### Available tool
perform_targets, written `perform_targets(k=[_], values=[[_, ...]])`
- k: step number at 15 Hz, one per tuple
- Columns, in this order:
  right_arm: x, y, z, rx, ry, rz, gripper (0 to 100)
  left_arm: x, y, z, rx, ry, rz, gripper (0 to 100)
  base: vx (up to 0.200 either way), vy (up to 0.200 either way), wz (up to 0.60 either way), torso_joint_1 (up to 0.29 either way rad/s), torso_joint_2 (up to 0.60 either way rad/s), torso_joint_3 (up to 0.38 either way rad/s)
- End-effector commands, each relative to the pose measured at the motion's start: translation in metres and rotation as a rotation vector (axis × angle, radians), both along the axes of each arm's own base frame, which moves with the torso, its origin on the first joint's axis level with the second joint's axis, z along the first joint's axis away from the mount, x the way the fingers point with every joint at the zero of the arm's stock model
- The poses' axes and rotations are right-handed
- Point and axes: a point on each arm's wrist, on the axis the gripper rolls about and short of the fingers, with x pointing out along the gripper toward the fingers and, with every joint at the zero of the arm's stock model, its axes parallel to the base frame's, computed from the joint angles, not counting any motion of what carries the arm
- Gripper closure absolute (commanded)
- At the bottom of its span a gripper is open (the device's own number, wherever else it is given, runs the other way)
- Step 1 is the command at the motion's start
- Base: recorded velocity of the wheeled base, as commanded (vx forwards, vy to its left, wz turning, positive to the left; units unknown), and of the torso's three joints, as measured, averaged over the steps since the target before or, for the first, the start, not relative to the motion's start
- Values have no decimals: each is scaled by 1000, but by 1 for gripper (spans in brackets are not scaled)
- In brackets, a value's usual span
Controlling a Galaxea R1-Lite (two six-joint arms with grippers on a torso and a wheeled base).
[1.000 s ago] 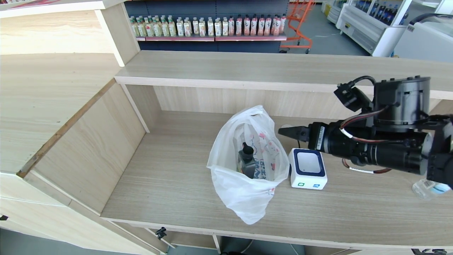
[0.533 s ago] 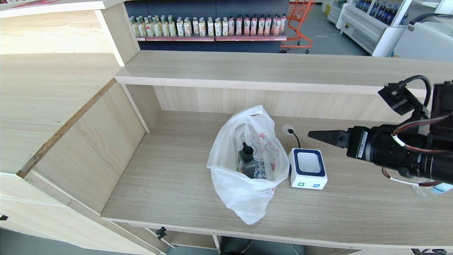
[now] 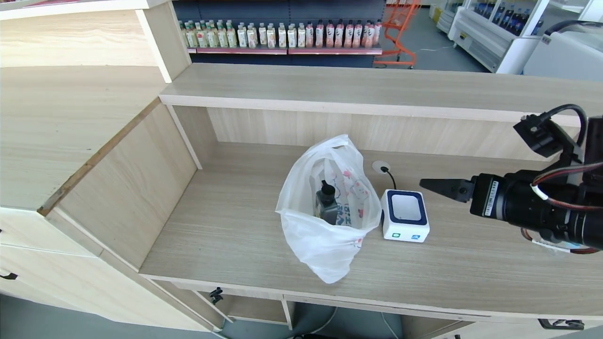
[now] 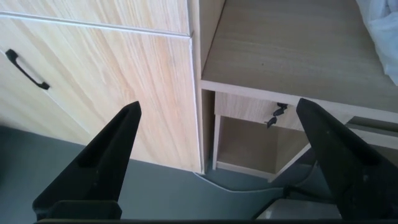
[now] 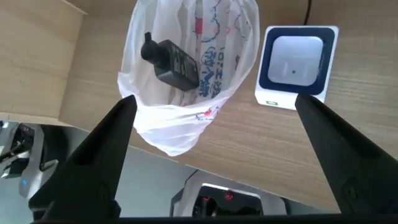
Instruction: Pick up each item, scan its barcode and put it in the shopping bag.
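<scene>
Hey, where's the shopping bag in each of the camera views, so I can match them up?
Head view: shopping bag on the counter, left of the scanner.
Left wrist view: white sliver at the picture's edge, on the counter.
Right wrist view: open bag beside the scanner.
Shared landmark: the wooden counter.

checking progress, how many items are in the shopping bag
1: a dark bottle in the shopping bag. Others may be hidden.

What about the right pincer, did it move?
Yes. The right pincer drew back rightward, from the shopping bag toward the right side of the barcode scanner.
</scene>
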Motion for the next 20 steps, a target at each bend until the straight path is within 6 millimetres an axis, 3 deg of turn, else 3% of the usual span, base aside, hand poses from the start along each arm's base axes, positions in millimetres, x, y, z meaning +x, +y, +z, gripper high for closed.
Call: perform_targets(k=[1, 20], values=[[1, -4, -1, -20, -5, -29, 0, 0, 0, 0, 1, 2, 1, 0, 0, -200, 0, 12, 12, -2], [-17, -31, -41, -106, 111, -144, 0, 0, 0, 0, -1, 2, 1, 0, 0, -189, 0, 4, 2, 2]])
